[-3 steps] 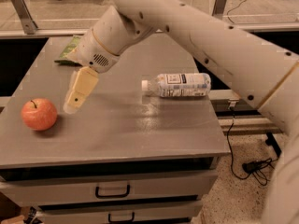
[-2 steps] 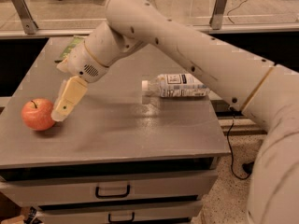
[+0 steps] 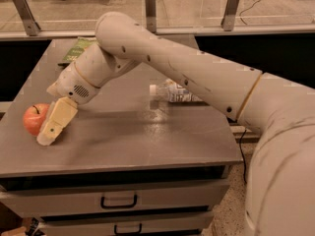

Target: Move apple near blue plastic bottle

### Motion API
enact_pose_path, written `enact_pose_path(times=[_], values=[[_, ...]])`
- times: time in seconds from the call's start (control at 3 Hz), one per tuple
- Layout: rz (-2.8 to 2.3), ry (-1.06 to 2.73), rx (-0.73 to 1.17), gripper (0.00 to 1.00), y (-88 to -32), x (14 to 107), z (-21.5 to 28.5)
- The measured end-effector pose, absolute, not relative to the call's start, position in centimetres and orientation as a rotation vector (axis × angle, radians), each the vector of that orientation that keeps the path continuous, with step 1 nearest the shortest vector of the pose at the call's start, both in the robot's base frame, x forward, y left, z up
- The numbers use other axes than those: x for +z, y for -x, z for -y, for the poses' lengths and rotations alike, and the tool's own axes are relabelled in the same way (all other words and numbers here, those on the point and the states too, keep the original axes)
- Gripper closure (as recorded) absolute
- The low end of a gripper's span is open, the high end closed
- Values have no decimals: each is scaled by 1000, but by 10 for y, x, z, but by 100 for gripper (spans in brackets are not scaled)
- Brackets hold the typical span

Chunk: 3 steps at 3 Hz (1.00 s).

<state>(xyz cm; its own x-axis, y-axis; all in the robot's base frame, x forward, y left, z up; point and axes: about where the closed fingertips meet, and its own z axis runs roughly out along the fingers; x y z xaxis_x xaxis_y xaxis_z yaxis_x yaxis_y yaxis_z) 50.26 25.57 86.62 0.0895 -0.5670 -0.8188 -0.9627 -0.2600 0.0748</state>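
The orange-red apple (image 3: pixel 33 118) sits on the grey table (image 3: pixel 147 141) near its left edge. My gripper (image 3: pixel 50 132) is down at the table surface, right against the apple's right side, and covers part of it. The clear plastic bottle (image 3: pixel 173 92) with a white cap and a white label lies on its side at the middle right of the table, partly hidden behind my arm. The apple and the bottle are far apart.
A green snack bag (image 3: pixel 76 50) lies at the table's back left corner. Drawers with handles (image 3: pixel 118 200) are under the tabletop. My white arm (image 3: pixel 197 77) stretches across the table from the right. A dark gap and railing posts are behind the table.
My gripper has moved left and down from the middle of the table to the apple's right side. The apple and the bottle have not moved.
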Motion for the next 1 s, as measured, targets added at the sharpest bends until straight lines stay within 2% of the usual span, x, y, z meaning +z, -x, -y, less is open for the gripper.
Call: enact_pose_path(times=[0.33,1.0], values=[[-1537,1854,1097,16,-496,856,-261],[-1574,1785,1109,62,-502,865,-253]])
